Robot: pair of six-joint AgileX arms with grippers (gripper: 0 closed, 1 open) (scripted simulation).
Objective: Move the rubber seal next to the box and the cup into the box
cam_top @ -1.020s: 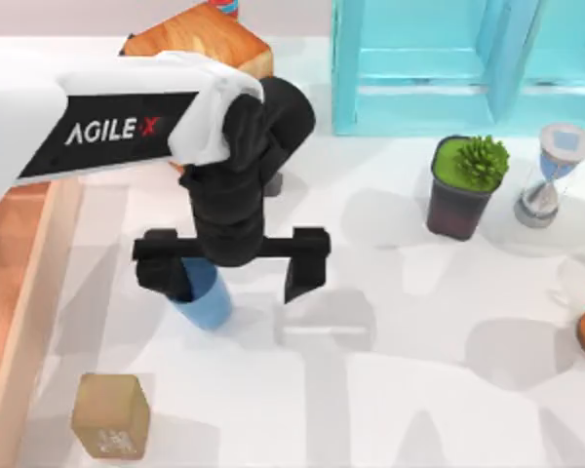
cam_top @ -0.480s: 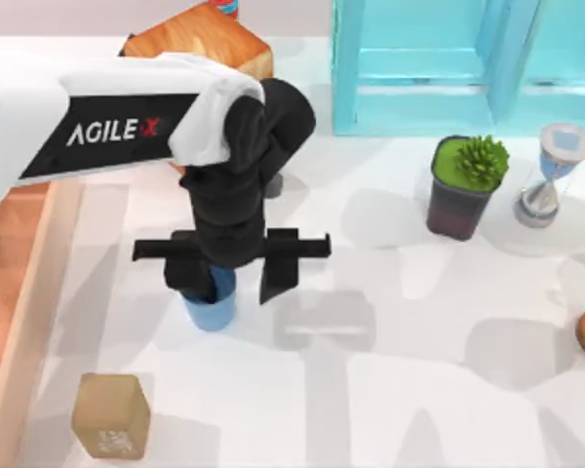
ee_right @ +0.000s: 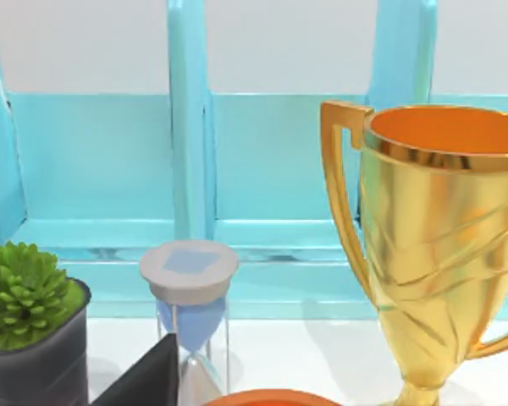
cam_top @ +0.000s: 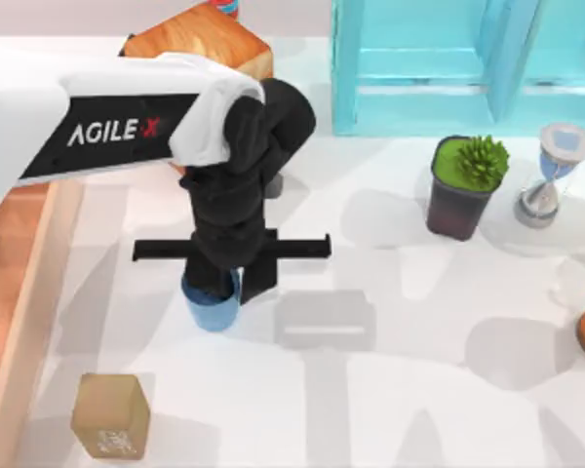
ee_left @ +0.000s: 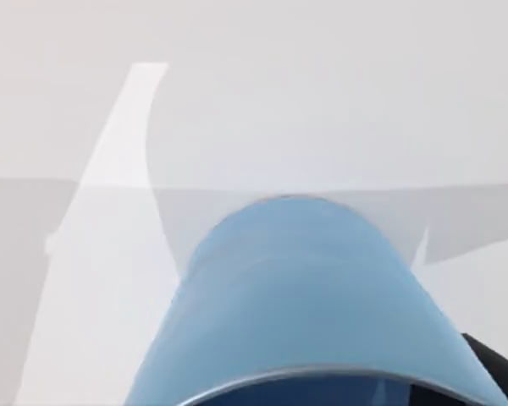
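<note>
The small blue cup (cam_top: 212, 307) stands on the white table, left of centre. My left gripper (cam_top: 234, 278) reaches down over it and is shut on the cup, one dark finger inside it and one outside. In the left wrist view the cup (ee_left: 305, 296) looms close, with a dark fingertip (ee_left: 491, 372) at its edge. The tan rubber seal (cam_top: 110, 416) sits near the front left, apart from the gripper. The box (cam_top: 24, 312) shows its light reddish wooden wall along the table's left side. A dark edge of my right gripper (ee_right: 144, 376) shows in the right wrist view; that arm is parked.
A wood-grain cube (cam_top: 200, 44) stands behind the left arm. The turquoise shelf (cam_top: 468, 68) lines the back right. A dark plant pot (cam_top: 463, 185), an hourglass (cam_top: 551, 175) and a gold trophy (ee_right: 432, 237) occupy the right side.
The left gripper's fingers have drawn together from wide apart until they meet the cup. The cup now stands more upright under the gripper. The rubber seal has not moved.
</note>
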